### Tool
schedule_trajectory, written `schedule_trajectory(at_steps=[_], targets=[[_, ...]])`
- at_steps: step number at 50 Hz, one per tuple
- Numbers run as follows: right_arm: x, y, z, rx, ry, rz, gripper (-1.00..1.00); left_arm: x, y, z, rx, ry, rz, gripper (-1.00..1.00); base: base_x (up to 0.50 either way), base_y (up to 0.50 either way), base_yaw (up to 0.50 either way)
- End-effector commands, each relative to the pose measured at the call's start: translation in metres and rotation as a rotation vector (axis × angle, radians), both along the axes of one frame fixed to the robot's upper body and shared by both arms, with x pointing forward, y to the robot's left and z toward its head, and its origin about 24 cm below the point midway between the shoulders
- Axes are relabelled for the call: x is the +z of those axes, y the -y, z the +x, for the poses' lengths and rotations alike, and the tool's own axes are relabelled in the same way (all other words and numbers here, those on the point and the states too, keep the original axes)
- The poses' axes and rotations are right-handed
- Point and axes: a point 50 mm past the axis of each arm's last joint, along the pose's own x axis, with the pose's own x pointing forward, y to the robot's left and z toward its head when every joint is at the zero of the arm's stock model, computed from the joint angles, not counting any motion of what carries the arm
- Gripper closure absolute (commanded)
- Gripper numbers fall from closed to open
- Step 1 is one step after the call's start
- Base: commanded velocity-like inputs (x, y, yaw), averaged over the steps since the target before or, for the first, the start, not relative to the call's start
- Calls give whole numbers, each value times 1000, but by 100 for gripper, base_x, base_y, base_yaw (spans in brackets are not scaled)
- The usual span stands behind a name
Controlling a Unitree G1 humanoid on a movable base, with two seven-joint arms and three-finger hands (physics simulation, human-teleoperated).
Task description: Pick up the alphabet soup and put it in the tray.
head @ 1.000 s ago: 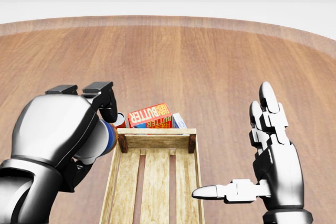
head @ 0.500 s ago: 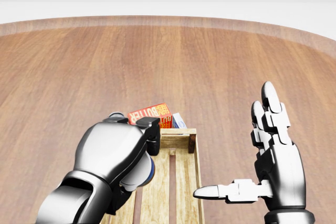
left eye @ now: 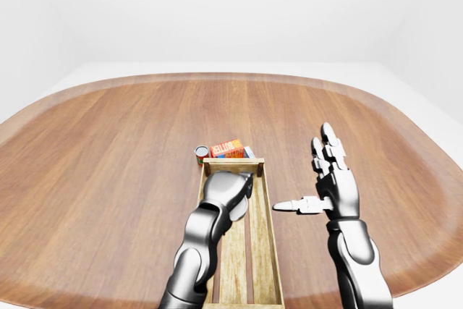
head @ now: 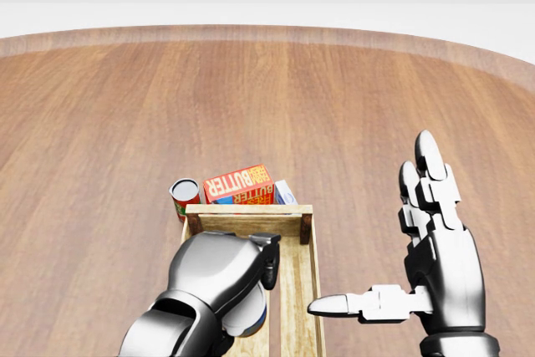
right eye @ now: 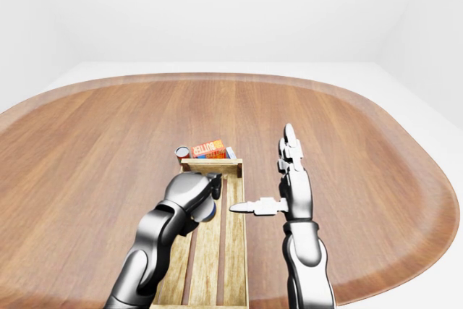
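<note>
Change: we are seeing the left hand (head: 221, 277) swinging from the left of the tray (head: 304, 286) to above its slatted floor, carrying the can with it; the red can (head: 184, 196) it was hiding is now showing.
Alphabet soup (head: 253, 321): it is sitting under the left hand, over the tray's left slats; only a strip of its white and blue label is peeking out. We cannot tell whether it is touching the floor.
Handling: we are judging it a stiff, fairly heavy metal can with a smooth, slippery wall, best taken round the middle of its side.
Left hand: its fingers are curling down round the can, clamped on it.
Right hand (head: 439, 248): it is hovering just right of the tray, fingers spread upward and thumb pointing toward the tray wall, holding nothing.
Tray: apart from the held can, we are seeing nothing else inside it.
Beyond the tray's top end: the red can, a butter box (head: 239, 183) and a pale box (head: 285, 192) are standing on the worktop (head: 334, 98), outside the tray.
</note>
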Motion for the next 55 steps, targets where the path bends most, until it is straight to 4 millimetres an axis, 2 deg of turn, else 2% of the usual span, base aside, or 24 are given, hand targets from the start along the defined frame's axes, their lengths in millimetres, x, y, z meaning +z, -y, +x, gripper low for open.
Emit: schedule_trajectory(at_steps=[1,12,19,24,25,26,27,44,55], targets=[[-1,0,1,2,-6,-1,-100,-26,3,9,11,-33,12,100,0,0,0],[-1,-1,0,4,-5,-1,-100,-32,4,13,14,-48,9,100,0,0,0],[-1,-2,0,4,-5,-1,-100,-43,4,15,19,-63,21,99,0,0,0],[-1,-1,1,3,-5,-1,-100,-40,6,14,14,-63,9,96,0,0,0],[-1,-1,1,2,-5,-2,-100,-40,6,13,12,-64,10,51,0,0,0],[-1,-1,1,1,-4,-2,-100,-38,6,15,15,-57,11,-14,0,0,0],[-1,-1,1,1,-2,-3,-100,-38,5,17,18,-54,15,-100,0,0,0],[-1,0,1,-6,-5,-3,-100,-24,-1,12,22,-29,7,-100,0,0,0],[-1,0,1,-9,-6,-2,-100,13,-8,-5,15,37,-18,-100,0,0,0]])
